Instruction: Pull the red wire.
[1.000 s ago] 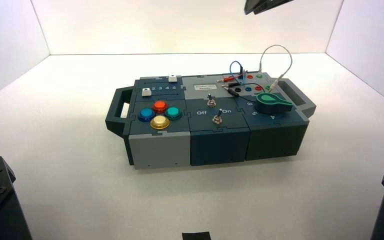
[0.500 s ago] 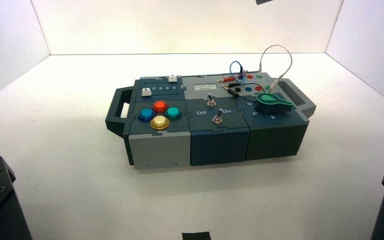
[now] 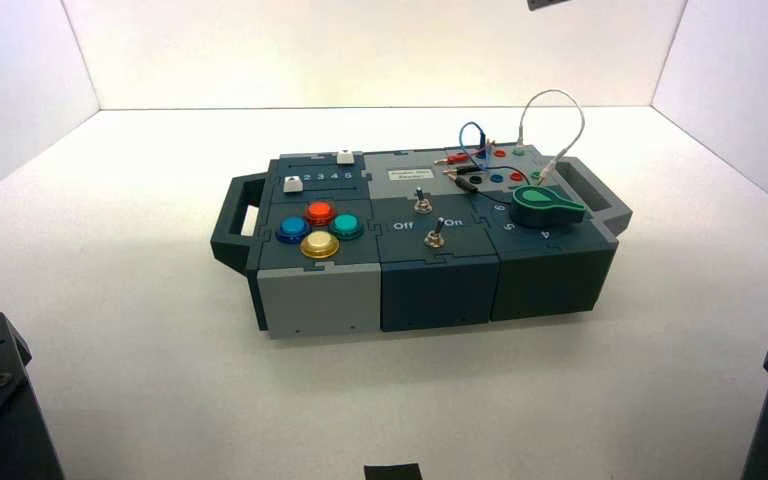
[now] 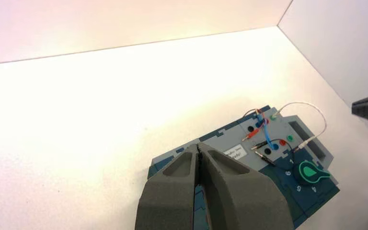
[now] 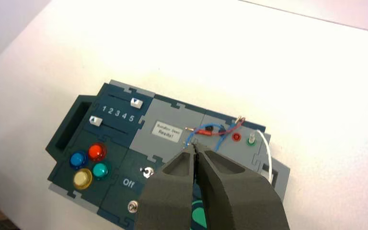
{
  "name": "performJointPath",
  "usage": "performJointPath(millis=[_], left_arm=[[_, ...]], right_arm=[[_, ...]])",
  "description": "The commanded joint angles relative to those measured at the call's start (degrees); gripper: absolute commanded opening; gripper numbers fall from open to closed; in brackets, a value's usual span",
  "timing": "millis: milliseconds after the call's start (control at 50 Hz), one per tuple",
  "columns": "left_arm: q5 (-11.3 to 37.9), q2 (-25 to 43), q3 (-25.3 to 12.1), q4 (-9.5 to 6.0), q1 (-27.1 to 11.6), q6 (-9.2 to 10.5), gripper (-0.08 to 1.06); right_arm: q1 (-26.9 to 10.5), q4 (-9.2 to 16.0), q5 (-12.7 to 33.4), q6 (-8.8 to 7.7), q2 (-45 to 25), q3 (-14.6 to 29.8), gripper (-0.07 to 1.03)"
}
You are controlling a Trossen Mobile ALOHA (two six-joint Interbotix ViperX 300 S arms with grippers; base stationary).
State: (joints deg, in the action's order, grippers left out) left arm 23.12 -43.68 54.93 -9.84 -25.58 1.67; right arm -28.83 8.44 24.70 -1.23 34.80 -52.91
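at the box's (image 3: 430, 270) one-o'clock corner, the red wire (image 5: 219, 131) lies with a plug loose on the grey socket panel. left gripper (image 4: 200, 154) and right gripper (image 5: 195, 152) hang above the bench (image 3: 140, 330), fingers pressed together, neither touching the wire.

Matt plastic box (image 3: 430, 270) on a smooth white worktop (image 3: 160, 380)

Its round buttons (image 3: 319, 212) look glossy, the toggle switches (image 3: 435, 238) shiny metal, and the hand (image 5: 194, 152) fingers (image 5: 230, 187) a dull grey plastic.
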Motion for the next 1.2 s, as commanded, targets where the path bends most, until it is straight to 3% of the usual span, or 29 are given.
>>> performJointPath(millis=[20, 500, 860, 940, 1200], left_arm=[[-0.4, -1.8, 0.3, 0.09, 1.5, 0.18, -0.03], [1.3, -9.4, 4.1, 0.88, 8.4, -0.44, -0.03], [1.0, -10.3, 6.2, 0.97, 8.7, -0.7, -0.03], [0.4, -10.1, 6.5, 0.97, 8.7, -1.49, -0.03], [-1.1, -8.3, 6.2, 0.97, 8.8, -1.85, -0.03]], right_arm=[[0.3, 0.4, -0.4, 0.35, 1.8, -0.6, -0.02], [2.2, 0.9, -1.4, 0.7, 4.1, -3.3, -0.02], [2.3, 0.9, -2.0, 0.7, 3.9, -3.4, -0.02], [2.3, 0.8, -2.0, 0.7, 3.9, -3.3, -0.02], [5.2, 0.7, -1.5, 0.53, 3.8, -3.7, -0.02]])
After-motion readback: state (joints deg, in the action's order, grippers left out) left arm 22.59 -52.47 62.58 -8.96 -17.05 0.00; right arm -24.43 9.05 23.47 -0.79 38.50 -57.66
